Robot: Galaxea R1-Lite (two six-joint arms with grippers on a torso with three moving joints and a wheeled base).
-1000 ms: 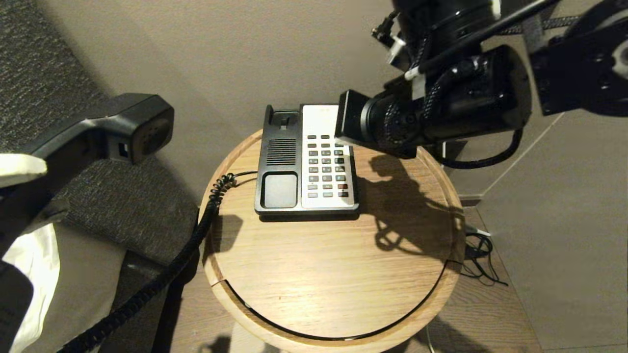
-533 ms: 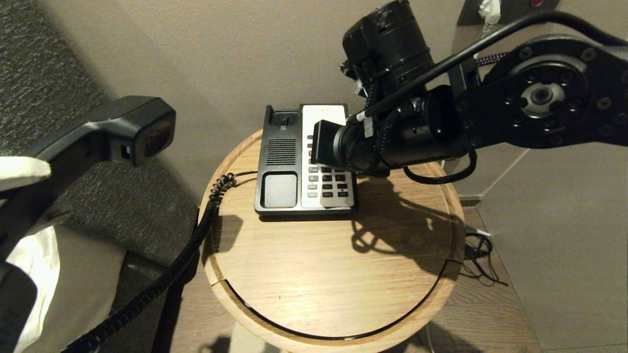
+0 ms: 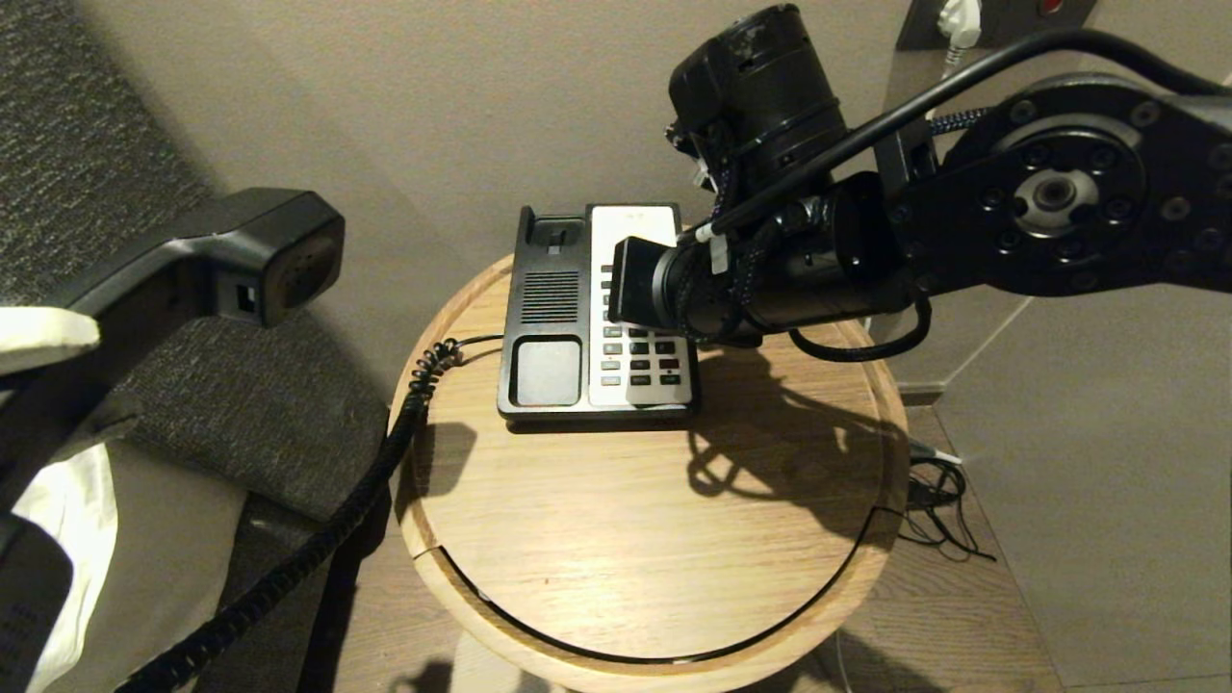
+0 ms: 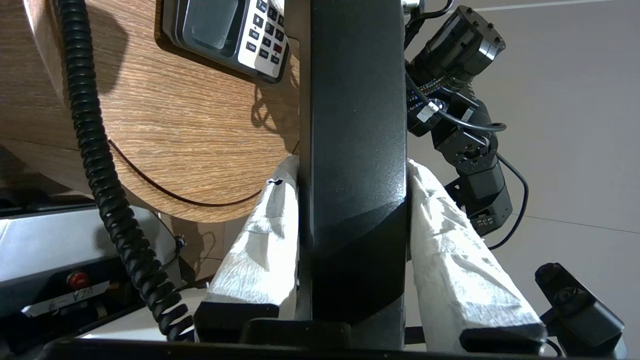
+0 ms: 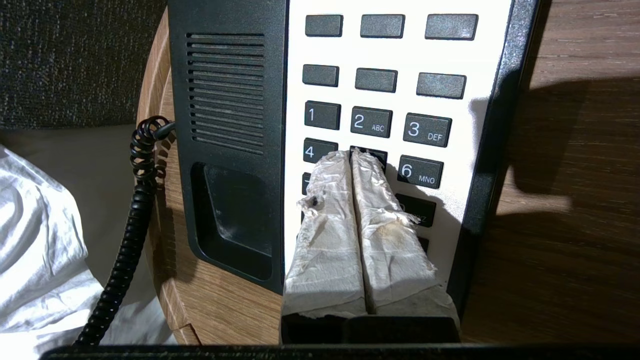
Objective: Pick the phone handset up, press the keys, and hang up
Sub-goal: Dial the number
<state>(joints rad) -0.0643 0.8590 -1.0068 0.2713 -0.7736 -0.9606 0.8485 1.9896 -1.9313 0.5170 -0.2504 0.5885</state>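
Right wrist view: the right gripper [image 5: 352,155] had its paper-wrapped fingers [image 5: 330,225] pressed together, tips on the keys [image 5: 377,122] at the middle of the second number row.
Left gripper [image 4: 352,170]: pinched the phone handset [image 4: 355,125] by its shaft, held off the table [image 3: 654,539], well left of the phone base [image 3: 549,318].

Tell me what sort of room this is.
Probably a hotel bedroom: a corded desk phone on a round wooden side table, beside a dark upholstered headboard and white bedding.
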